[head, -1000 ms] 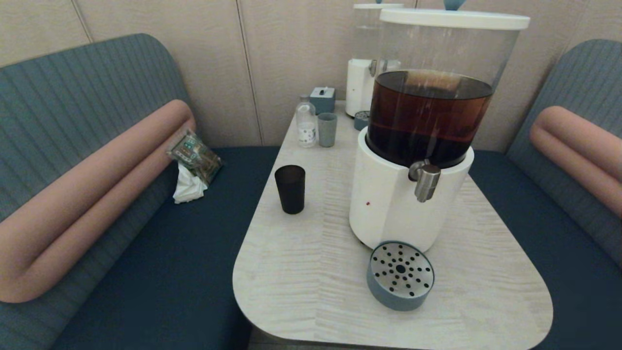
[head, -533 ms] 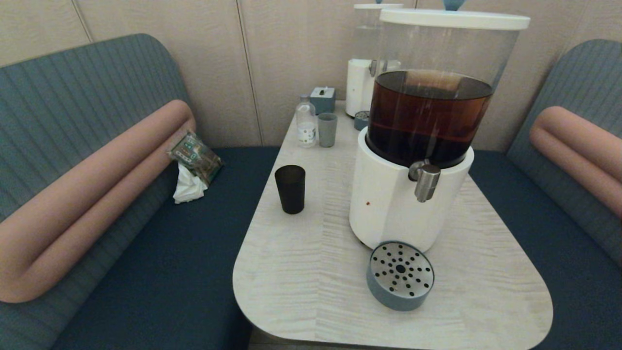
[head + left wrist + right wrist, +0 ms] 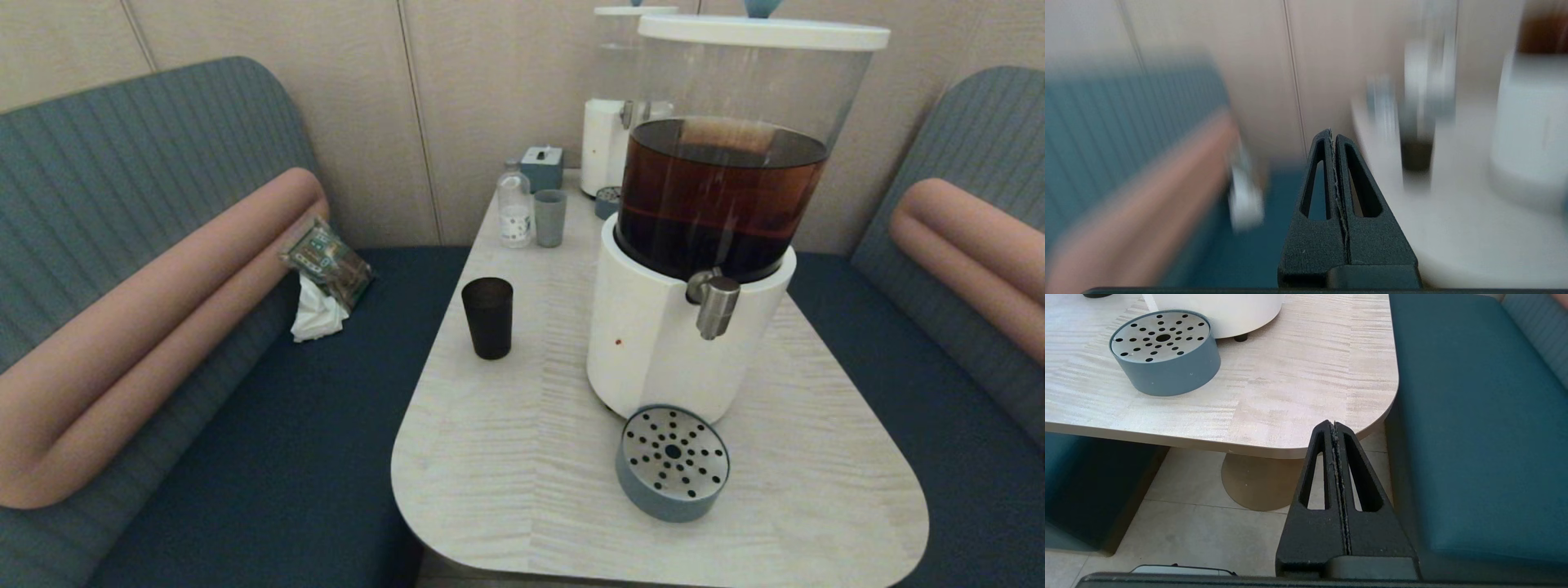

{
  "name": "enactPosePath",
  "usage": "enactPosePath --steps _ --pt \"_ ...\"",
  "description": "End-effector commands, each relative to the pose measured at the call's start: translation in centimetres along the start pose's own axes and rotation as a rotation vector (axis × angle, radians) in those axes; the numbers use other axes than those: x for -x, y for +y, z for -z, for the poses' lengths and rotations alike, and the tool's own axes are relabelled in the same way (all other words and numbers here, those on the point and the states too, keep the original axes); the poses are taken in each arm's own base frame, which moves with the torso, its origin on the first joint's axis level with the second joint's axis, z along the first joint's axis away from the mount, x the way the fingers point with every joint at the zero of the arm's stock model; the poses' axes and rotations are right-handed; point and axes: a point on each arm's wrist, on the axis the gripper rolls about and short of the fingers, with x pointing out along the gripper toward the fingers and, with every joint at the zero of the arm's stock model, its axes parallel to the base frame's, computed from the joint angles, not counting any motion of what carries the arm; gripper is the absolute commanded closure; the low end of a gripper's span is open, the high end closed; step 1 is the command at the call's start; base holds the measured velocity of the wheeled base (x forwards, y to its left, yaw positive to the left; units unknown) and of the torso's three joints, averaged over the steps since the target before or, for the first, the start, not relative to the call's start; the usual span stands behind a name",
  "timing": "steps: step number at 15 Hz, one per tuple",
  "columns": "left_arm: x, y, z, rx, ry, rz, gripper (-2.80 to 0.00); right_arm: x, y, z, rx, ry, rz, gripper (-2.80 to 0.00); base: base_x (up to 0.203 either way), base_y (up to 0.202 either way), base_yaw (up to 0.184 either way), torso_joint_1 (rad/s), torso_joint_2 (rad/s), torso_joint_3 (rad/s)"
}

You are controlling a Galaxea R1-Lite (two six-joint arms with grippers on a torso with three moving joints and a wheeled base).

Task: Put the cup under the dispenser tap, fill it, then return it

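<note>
The matte black cup point(image 3: 487, 318) stands upright on the pale table point(image 3: 506, 474), to the left of the big dispenser point(image 3: 694, 327) with dark brown liquid. Its brushed-steel tap point(image 3: 717, 306) juts from the white base above a round blue drip tray point(image 3: 672, 461). Neither arm shows in the head view. My left gripper point(image 3: 1332, 136) is shut on nothing, off the table's left side, with the cup point(image 3: 1416, 153) ahead of it. My right gripper point(image 3: 1333, 425) is shut and empty, below the table's near right corner.
At the table's back stand a small grey-green cup point(image 3: 549, 217), a clear bottle point(image 3: 514, 204), a blue box point(image 3: 543, 167) and a second dispenser point(image 3: 616, 106). Blue benches flank the table; a packet and tissue point(image 3: 322, 273) lie on the left bench.
</note>
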Motion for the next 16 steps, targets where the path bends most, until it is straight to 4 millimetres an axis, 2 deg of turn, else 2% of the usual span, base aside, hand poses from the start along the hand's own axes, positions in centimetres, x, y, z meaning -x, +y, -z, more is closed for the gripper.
enactPosePath --steps 1,6,16 --pt "0.1 -0.3 2.9 0.010 0.165 0.014 0.00 0.0 0.0 0.0 0.000 0.002 0.001 0.00 0.000 0.000 0.000 0.000 0.00 0.000" --pt "0.7 -0.5 5.0 0.038 0.359 0.013 0.00 0.0 0.0 0.0 0.000 0.002 -0.001 0.00 0.000 0.000 0.000 0.000 0.00 0.000" --pt "1.0 -0.5 5.6 0.063 0.458 -0.006 0.00 0.0 0.0 0.0 0.000 0.002 0.001 0.00 0.000 0.000 0.000 0.000 0.00 0.000"
